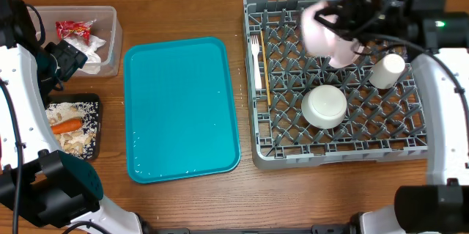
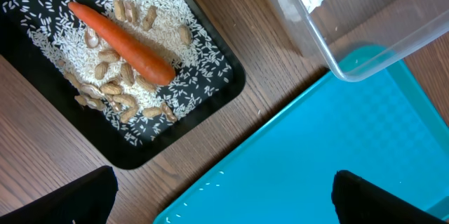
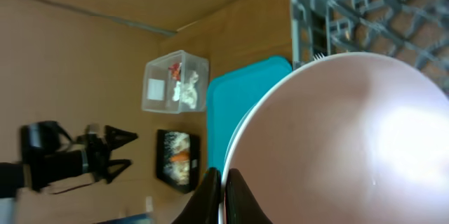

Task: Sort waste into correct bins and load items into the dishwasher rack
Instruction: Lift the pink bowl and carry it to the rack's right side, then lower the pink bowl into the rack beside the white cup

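My right tool is clamped on the rim of the round whitish-pink bowl, which hangs tilted above the rear rows of the large square grey plastic rack. The hazard, as I judge it, is that the grip is a narrow edge pinch on a smooth bowl, so the bowl may pivot or slip. Lowered off-line, it may ride on the peg tips instead of seating between them, or strike the small white cup and the white bowl standing near its path. The right arm reaches in from the far right, wrist rolled so that the bowl fills much of the wrist view. My left tool, fingers apart and empty, hovers over the wooden worktop between the shallow black rectangular tray and the flat teal tray.
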You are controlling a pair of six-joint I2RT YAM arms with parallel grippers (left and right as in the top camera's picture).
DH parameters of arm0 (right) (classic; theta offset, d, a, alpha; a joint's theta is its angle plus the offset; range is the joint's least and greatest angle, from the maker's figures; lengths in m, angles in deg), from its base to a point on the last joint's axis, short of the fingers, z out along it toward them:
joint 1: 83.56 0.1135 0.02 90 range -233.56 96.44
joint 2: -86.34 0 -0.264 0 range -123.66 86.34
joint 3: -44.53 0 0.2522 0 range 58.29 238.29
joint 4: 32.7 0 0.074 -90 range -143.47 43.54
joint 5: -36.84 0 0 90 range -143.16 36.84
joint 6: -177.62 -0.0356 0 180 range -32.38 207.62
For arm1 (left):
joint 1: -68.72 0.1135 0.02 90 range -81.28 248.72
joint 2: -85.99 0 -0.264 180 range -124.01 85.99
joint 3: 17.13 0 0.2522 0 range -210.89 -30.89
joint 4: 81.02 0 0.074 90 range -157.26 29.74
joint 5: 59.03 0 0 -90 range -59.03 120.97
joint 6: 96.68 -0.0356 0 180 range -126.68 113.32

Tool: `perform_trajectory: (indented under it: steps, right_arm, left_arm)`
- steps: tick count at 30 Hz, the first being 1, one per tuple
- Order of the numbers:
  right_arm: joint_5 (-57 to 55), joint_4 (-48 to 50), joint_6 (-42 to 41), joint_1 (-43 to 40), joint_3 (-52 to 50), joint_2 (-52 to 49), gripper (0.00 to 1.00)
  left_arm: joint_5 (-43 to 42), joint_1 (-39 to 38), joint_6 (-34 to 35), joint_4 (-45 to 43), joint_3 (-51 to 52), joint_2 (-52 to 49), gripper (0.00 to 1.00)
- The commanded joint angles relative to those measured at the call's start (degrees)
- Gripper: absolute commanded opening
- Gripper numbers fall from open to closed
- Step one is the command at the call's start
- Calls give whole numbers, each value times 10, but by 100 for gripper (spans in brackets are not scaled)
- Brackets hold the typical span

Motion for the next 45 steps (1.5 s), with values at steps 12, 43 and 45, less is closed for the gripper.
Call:
perform_trajectory:
  steps: [12,43,45]
  right_arm:
    - [279,-325,407,-231,-71,3,4]
    - [332,-166,472,-325,-348,-16,4]
    - [359,-169,472,-325,-348,-16,4]
  left_arm:
    - [7,-1,7,0,-3,8,100]
    - [7,-1,7,0,-3,8,100]
    - [7,-1,7,0,-3,8,100]
